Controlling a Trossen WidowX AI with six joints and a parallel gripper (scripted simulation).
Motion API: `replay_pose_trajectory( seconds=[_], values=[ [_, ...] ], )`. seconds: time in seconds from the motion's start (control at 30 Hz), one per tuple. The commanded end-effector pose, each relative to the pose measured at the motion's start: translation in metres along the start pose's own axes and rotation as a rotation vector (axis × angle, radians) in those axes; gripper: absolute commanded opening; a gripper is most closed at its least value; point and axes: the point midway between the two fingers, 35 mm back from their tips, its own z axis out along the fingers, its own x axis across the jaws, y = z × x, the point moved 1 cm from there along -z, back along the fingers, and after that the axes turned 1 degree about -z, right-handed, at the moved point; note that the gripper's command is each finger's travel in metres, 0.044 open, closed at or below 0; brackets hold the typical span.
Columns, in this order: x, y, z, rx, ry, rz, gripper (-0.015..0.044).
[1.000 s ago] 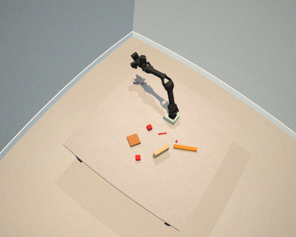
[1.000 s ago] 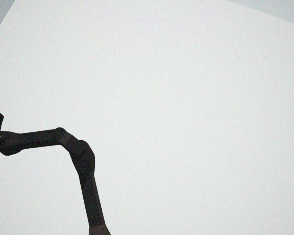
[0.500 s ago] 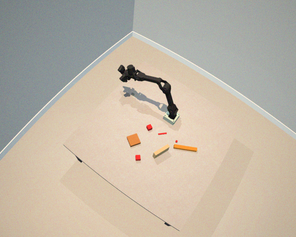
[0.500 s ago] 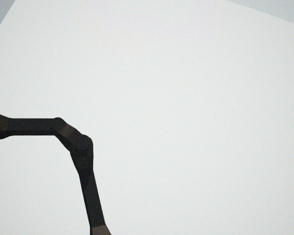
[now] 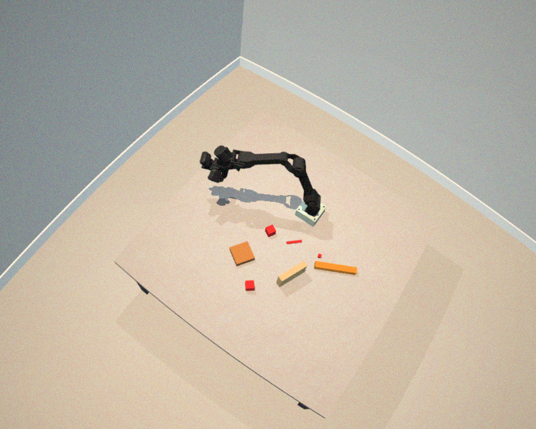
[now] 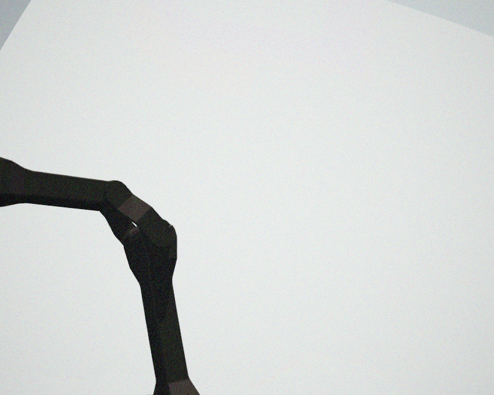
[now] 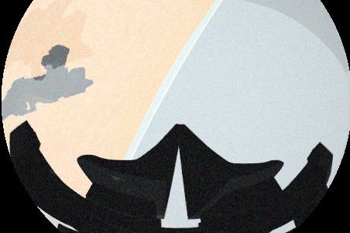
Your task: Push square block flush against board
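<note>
A flat brown-orange square block (image 5: 242,253) lies left of centre in the top view. A tan board-like piece (image 5: 292,273) stands on its long edge to its right, and a long orange bar (image 5: 335,267) lies further right. I cannot tell which of these two is the board. Neither touches the square block. My gripper (image 7: 179,128) is shut and empty in the wrist view, its fingertips together. In the top view it is at the arm's left end, raised above its shadow and away from all the pieces. The exterior view shows no block or board.
Two red cubes (image 5: 270,230) (image 5: 250,285) lie near the square block, one behind it and one in front. A thin red stick (image 5: 293,241) and a tiny red cube (image 5: 319,255) lie between the arm's base (image 5: 311,219) and the long pieces. Walls stand behind.
</note>
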Motion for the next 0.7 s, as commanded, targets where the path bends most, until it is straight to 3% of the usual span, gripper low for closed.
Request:
replay_pose_trajectory(
  seconds=[0.0,0.37,0.67],
  values=[
    [0.004,0.043,-0.006,-0.072,0.037,0.001,0.0000],
    [0.032,0.213,-0.073,-0.386,0.203,-0.030,0.0000],
    [0.090,0.334,-0.159,-0.562,0.412,-0.126,0.0000]
  ],
)
